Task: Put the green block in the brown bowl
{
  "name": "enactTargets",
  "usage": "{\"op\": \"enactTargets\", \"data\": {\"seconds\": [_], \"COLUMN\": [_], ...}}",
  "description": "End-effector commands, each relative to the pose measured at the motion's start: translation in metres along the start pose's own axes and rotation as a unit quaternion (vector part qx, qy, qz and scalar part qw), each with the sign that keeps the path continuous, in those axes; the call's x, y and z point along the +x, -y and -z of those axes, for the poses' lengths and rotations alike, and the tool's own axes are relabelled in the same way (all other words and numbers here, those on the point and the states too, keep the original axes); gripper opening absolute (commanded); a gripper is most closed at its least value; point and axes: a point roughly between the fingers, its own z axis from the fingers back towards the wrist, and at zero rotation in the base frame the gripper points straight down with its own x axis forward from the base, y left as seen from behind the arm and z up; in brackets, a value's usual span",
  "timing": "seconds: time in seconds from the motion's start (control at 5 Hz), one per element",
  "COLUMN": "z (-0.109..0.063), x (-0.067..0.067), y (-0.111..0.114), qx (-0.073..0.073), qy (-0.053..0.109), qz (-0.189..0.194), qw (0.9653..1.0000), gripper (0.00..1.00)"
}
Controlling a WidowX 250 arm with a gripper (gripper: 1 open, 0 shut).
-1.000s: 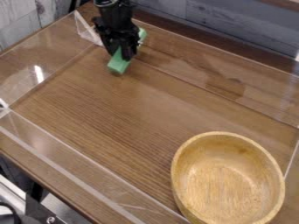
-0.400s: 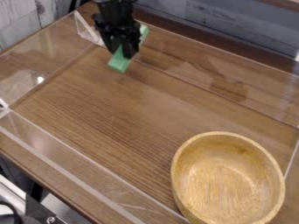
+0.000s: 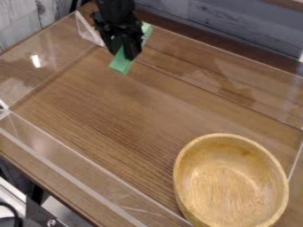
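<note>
We've got the end effector [image 3: 119, 46] at upper left, clamped on the green block [image 3: 123, 62], which hangs tilted in the fingers and looks clear of the worktop [image 3: 130, 124]. Grip seems to sit around the block's middle, so the bar sticks out on both sides. Risks as we see them: block pivots or slips during the long diagonal carry; a tilted bar released too high bounces out of the shallow brown bowl [image 3: 231, 182] or clips its thick rim; a low carry snags the clear wall around the worktop. Bowl sits empty at lower right, well apart from the block. Versus a second ago: block and end effector are a bit higher and slightly right; grip unchanged, bowl hasn't moved.
</note>
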Motion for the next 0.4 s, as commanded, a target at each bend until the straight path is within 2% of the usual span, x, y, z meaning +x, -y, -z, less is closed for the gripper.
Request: {"op": "enactTargets", "data": {"seconds": [0.0,0.2], "z": [-0.027,-0.033], "x": [0.003,-0.004], "y": [0.018,0.037], "qx": [0.007,0.002], "qy": [0.031,0.033], "qz": [0.021,0.036], "qw": [0.9993,0.9988], "gripper": [0.0,0.0]}}
